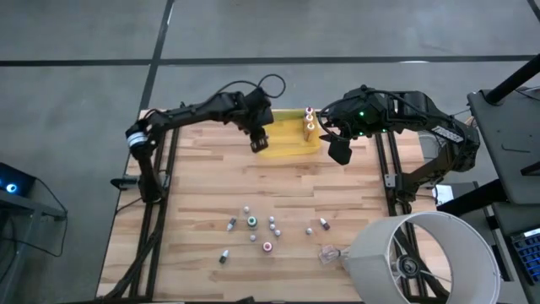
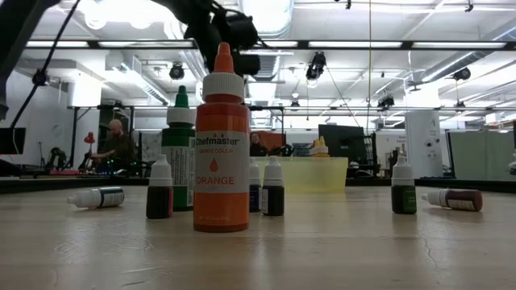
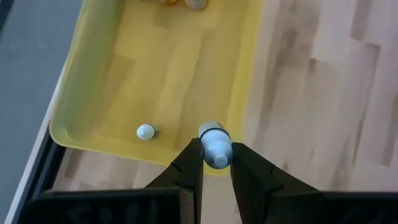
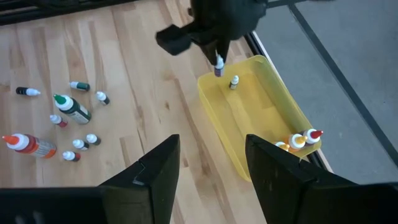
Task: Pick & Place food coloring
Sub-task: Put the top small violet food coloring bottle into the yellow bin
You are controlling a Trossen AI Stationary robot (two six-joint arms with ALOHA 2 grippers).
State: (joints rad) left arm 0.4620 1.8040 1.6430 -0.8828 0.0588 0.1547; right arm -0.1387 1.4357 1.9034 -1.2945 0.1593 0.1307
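Observation:
My left gripper [image 1: 257, 140] hangs over the left end of the translucent yellow tray [image 1: 291, 145] at the table's far side, shut on a tiny white-capped food coloring bottle [image 3: 216, 147]. One small bottle [image 3: 145, 131] stands in the tray just below it. A few orange- and red-capped bottles [image 4: 303, 140] stand at the tray's other end. Several more bottles [image 1: 252, 222] stand or lie on the near middle of the table, among them a tall orange one [image 2: 220, 145] and a green one [image 2: 179, 153]. My right gripper [image 1: 340, 150] is open and empty, just right of the tray. My left gripper pinches the tiny bottle between its two fingertips [image 3: 189, 163], by its upper part near the white cap [image 4: 219, 61]. The fingers point down from above. The bottle hangs upright below them, its dark body [image 4: 218, 71] clear of the tray, over the tray's rim.
A clear crumpled plastic scrap [image 1: 329, 253] lies at the near right, beside a large white drum-shaped shade [image 1: 422, 257]. Bare wood lies between the tray and the scattered bottles. People show in the room behind the table [image 2: 113, 145].

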